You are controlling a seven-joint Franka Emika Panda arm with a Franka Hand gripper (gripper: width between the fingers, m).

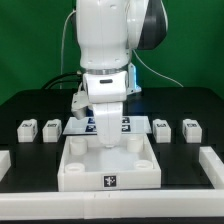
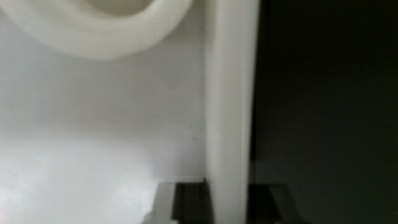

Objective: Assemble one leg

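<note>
Four small white legs stand in a row on the black table: two on the exterior view's left (image 1: 28, 127) (image 1: 52, 127) and two on its right (image 1: 161, 127) (image 1: 190, 128). None is held. The large white square tray-like part (image 1: 75, 175) lies in front of them. My gripper (image 1: 107, 138) is down at that part's far wall. In the wrist view the gripper (image 2: 231, 205) straddles the part's upright wall (image 2: 231, 90), with one dark finger (image 2: 191, 207) inside and the other outside, both against the wall. A round corner socket (image 2: 111, 30) shows inside the part.
The marker board (image 1: 128, 124) lies behind the tray-like part, partly hidden by the arm. White rail pieces stand at the table's front on the exterior view's left (image 1: 5, 160) and right (image 1: 212, 165). Cables hang behind the arm.
</note>
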